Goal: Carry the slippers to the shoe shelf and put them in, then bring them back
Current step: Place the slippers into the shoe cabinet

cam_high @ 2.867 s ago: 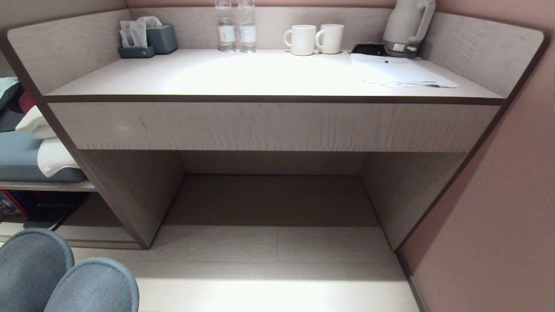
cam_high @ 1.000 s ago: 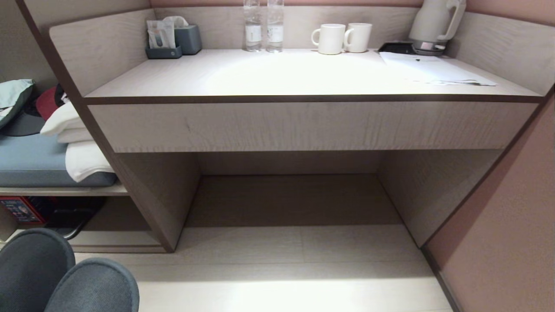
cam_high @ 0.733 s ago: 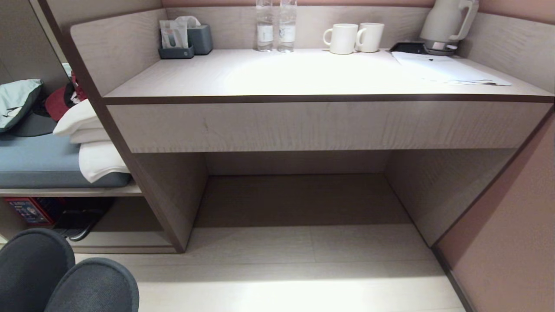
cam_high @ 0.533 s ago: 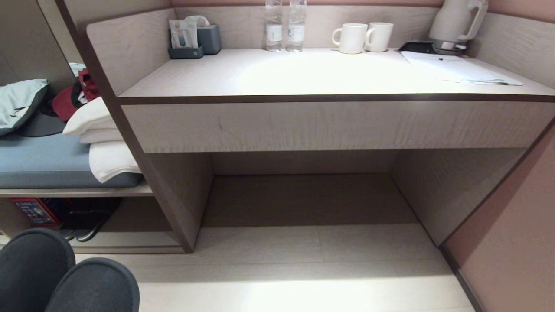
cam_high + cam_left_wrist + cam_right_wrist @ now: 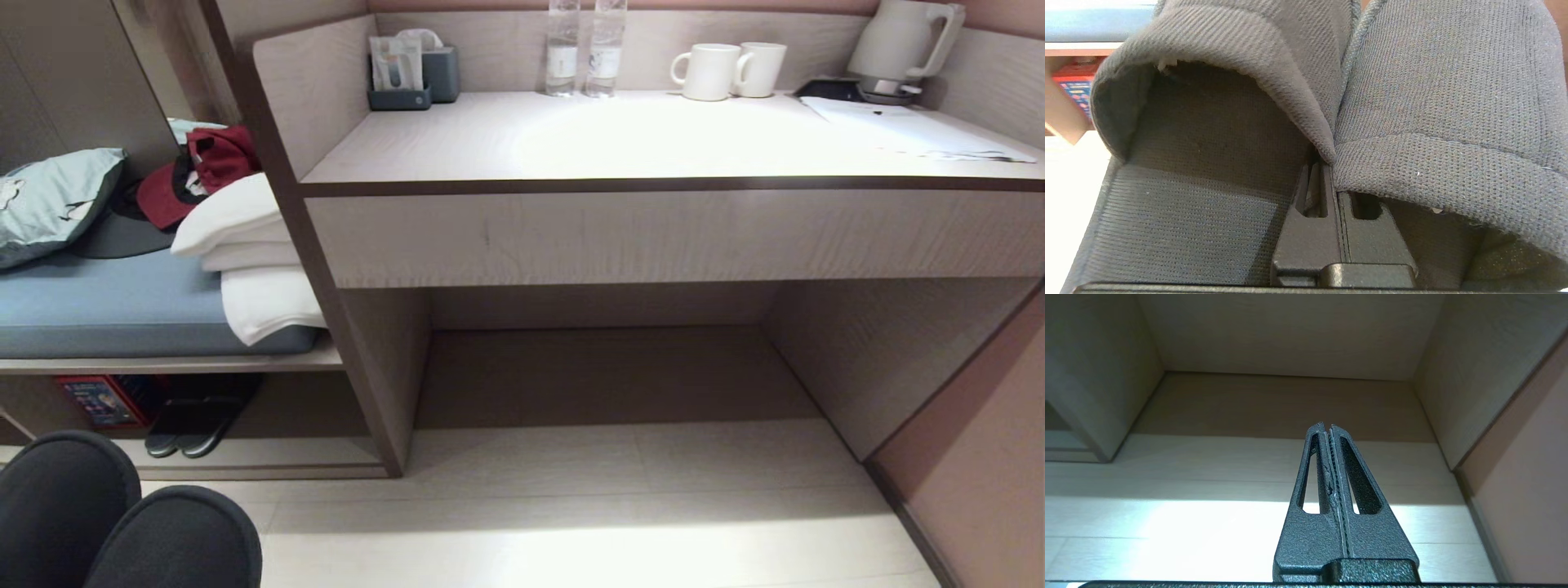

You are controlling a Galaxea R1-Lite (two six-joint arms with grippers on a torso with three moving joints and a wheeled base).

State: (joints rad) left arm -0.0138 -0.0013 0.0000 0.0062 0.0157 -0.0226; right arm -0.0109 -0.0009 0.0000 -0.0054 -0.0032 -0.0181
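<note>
The slippers point(image 5: 122, 523), black woven fabric, sit low on the left, pinched by the left gripper point(image 5: 1331, 171) fingers where their edges meet. Ahead, the wood-grain shelf point(image 5: 269, 453) holds another pair point(image 5: 192, 425) under a blue cushion point(image 5: 122, 306). The right gripper point(image 5: 1327, 428), fingers pressed together, hangs over pale floor point(image 5: 1208, 522).

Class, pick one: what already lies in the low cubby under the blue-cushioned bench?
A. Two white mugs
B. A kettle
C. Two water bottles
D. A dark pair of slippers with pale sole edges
D: a dark pair with pale sole edges lies in the shoe shelf, beside a red box.
</note>
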